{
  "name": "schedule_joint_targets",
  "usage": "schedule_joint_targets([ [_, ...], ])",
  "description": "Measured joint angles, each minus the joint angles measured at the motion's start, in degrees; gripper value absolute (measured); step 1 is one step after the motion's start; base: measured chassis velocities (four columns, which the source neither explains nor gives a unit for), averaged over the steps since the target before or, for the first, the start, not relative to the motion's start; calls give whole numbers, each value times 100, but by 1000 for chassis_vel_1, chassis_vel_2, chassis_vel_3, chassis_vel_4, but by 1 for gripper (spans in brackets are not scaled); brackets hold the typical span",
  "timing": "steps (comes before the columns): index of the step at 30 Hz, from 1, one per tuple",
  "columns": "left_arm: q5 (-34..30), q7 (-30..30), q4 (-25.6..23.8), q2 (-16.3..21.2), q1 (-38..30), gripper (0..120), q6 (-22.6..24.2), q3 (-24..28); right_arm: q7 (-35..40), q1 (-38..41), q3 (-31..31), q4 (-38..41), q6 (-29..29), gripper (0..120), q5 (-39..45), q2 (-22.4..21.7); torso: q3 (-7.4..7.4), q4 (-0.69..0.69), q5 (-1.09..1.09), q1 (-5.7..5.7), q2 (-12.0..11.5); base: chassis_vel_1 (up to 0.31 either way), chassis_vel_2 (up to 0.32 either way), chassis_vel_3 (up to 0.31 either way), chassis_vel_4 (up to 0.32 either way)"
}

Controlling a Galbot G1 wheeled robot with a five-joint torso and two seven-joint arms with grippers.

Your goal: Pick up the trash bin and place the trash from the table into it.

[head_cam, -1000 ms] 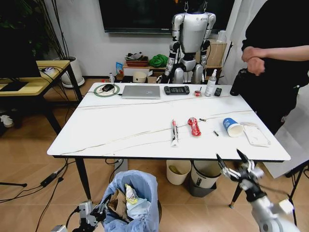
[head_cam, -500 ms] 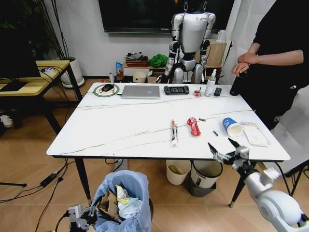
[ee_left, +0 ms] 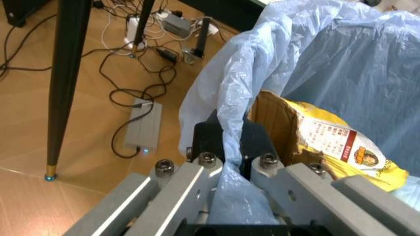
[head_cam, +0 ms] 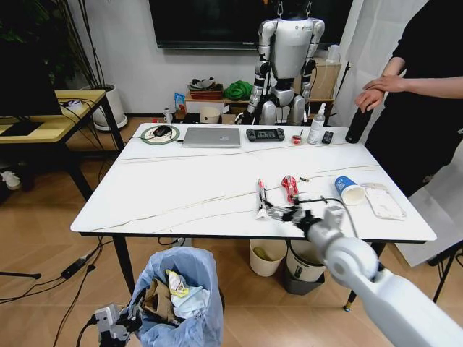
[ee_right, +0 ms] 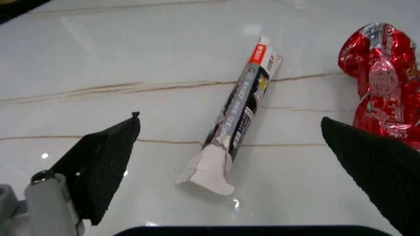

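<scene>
The trash bin [head_cam: 179, 298], lined with a crinkled light-blue bag, hangs low in front of the white table [head_cam: 181, 188]. My left gripper [head_cam: 114, 325] is shut on the trash bin's rim [ee_left: 231, 129]; brown cardboard [ee_left: 274, 118] and a yellow wrapper [ee_left: 338, 145] lie inside. My right gripper [head_cam: 279, 211] hovers open just above the tabletop, its fingers [ee_right: 105, 157] spread on both sides of the white tube [ee_right: 237, 110], not touching it. Trash on the table: the white tube [head_cam: 260, 198], a red wrapper [head_cam: 291, 189] [ee_right: 380, 83], a blue paper cup [head_cam: 349, 190] and white wrappers [head_cam: 383, 202].
A laptop [head_cam: 211, 137], game controller [head_cam: 265, 134], spray bottle [head_cam: 316, 124] and black bottle [head_cam: 356, 126] line the table's far edge. A cream pail [head_cam: 266, 257] and a black-rimmed white bin [head_cam: 305, 262] stand under the table. A yellow-topped desk [head_cam: 45, 119] is at left, and a person stands at right.
My right arm lowered slightly from near the table's front right edge and swung left over the top, so the open gripper now straddles the white tube. The left gripper and bin shifted slightly left.
</scene>
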Motion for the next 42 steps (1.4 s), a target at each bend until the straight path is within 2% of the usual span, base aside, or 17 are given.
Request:
schedule_joint_targets([
  [7, 18, 1, -42, -71, -10, 0, -10, -19, 17, 315, -107, -514, -208, 100, -94, 367, 0, -1, -1, 0, 1, 0, 0, 0, 0],
  [15, 15, -7, -30, -36, -61, 0, -3, -19, -34, 397, -194, -786, -107, 100, -194, 611, -1, -1, -1, 0, 1, 0, 0, 0, 0],
  [20, -4, -10, -6, -20, -69, 0, -1, -17, -105, 400, -284, -938, 1, 86, -503, 666, -1, -1, 0, 0, 1, 0, 0, 0, 0],
  [25, -20, -10, 2, 5, -73, 0, -1, -26, -145, 377, -325, -969, 71, 65, -692, 626, -1, -1, -1, 0, 1, 0, 0, 0, 0],
  [26, -20, -10, 2, 5, -73, 0, -1, -26, -145, 377, -325, -969, 71, 65, -692, 626, -1, -1, -1, 0, 1, 0, 0, 0, 0],
  [32, -26, -13, 3, 25, -77, 0, 0, -29, -184, 270, -336, -927, 109, 39, -737, 556, -1, -1, 0, 0, 1, 0, 0, 0, 0],
  [35, -28, -13, 3, 27, -77, 0, 0, -29, -187, 260, -339, -923, 115, 33, -739, 546, -1, -1, 0, -1, 1, 0, 0, 0, 0],
  [37, -32, -13, 6, 33, -75, 0, 0, -33, -202, 256, -337, -921, 131, 22, -741, 534, -1, -1, 0, 0, 1, 0, 0, 0, 0],
  [42, -37, -15, 5, 40, -76, 0, 2, -38, -231, 256, -317, -876, 152, 10, -735, 498, -1, -1, 0, 0, 1, 0, 0, 0, 0],
])
